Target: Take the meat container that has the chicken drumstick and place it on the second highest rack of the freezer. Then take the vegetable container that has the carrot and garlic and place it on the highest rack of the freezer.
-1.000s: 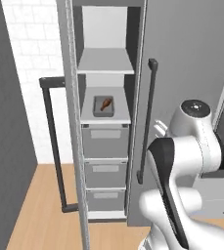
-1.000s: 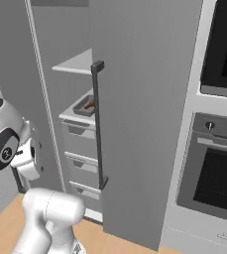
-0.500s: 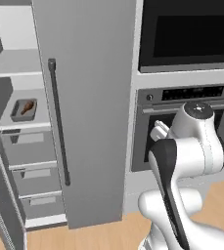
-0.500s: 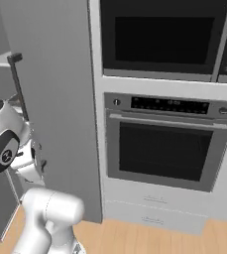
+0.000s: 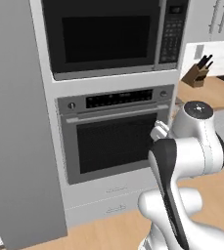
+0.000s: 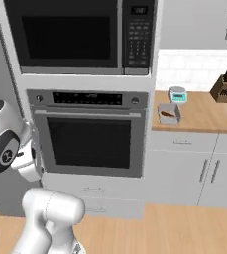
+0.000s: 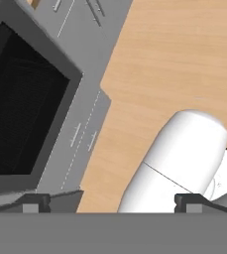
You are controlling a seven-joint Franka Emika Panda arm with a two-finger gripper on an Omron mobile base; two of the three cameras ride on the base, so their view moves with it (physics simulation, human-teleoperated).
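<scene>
Tool (image 7: 110, 202) with tips (image 7: 35, 201) set wide apart and nothing between them, pointing down at the wooden floor (image 7: 184, 59) beside the dark oven door (image 7: 21, 109). Facing the wall oven (image 6: 92, 134) and the microwave (image 6: 70, 37) above it, with a tall grey panel (image 5: 20, 122), probably the freezer's side, at the left of the left base view.

At the right of the right base view, a small clear container (image 6: 168, 114) resting on the wooden counter (image 6: 204, 116), just right of the oven column. Inside it a slim orange-red piece, most likely the carrot (image 6: 168, 114); garlic too small to make out. Near it a little scale (image 6: 177, 94), and further right a knife block (image 6: 223, 89).

Judging by this: vegetable container not yet picked up, so the second half of the job is left entirely, namely reach, grip, carry to the freezer, set on the highest rack. As for the drumstick container on the second highest rack, cannot tell from here
</scene>
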